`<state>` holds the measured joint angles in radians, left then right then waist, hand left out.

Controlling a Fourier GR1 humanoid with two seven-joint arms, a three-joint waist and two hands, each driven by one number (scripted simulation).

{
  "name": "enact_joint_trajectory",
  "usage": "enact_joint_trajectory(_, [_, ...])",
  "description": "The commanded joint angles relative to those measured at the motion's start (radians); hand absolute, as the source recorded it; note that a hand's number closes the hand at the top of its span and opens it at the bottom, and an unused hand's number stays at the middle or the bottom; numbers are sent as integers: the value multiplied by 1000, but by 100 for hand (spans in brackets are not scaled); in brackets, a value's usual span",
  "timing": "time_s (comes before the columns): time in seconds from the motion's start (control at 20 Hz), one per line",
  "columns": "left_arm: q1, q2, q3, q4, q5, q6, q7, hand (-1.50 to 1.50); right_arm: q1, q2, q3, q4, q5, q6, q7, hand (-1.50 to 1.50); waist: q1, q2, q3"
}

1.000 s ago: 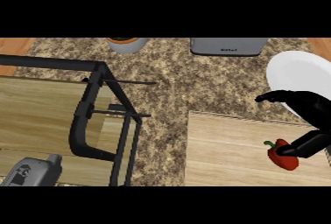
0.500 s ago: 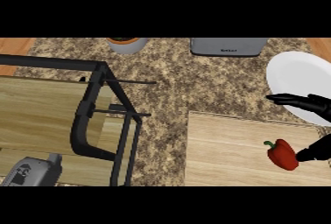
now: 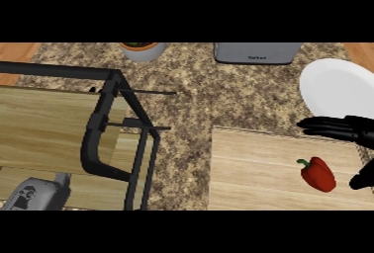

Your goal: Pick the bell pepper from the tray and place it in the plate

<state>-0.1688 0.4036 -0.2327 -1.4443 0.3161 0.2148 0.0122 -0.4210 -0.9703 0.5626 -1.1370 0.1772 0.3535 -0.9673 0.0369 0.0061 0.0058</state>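
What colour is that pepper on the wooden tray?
Red, with a green stem; the bell pepper shows in the head view.

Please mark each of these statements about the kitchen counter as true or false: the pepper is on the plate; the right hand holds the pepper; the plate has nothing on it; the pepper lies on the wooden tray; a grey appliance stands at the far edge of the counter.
1. The red bell pepper is on the white plate. False: it is not on the plate, which lies further back.
2. The right hand holds the pepper. False: its fingers are stretched out above the pepper, apart from it, and its thumb is beside the pepper.
3. The plate has nothing on it. True.
4. The pepper lies on the wooden tray. True.
5. A grey appliance stands at the far edge of the counter. True.
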Motion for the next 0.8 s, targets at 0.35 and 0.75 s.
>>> enact_joint_trajectory(0.35, [-4,35,49,43,1,-13,93,0,-121,27,95,148,247,-51,-186,-150,-17,-1,-5])
enact_joint_trajectory(0.75, [3,23,63,67,-28,-15,75,0,-146,89,153,223,363,-113,-179,-150,-23,-1,-5])
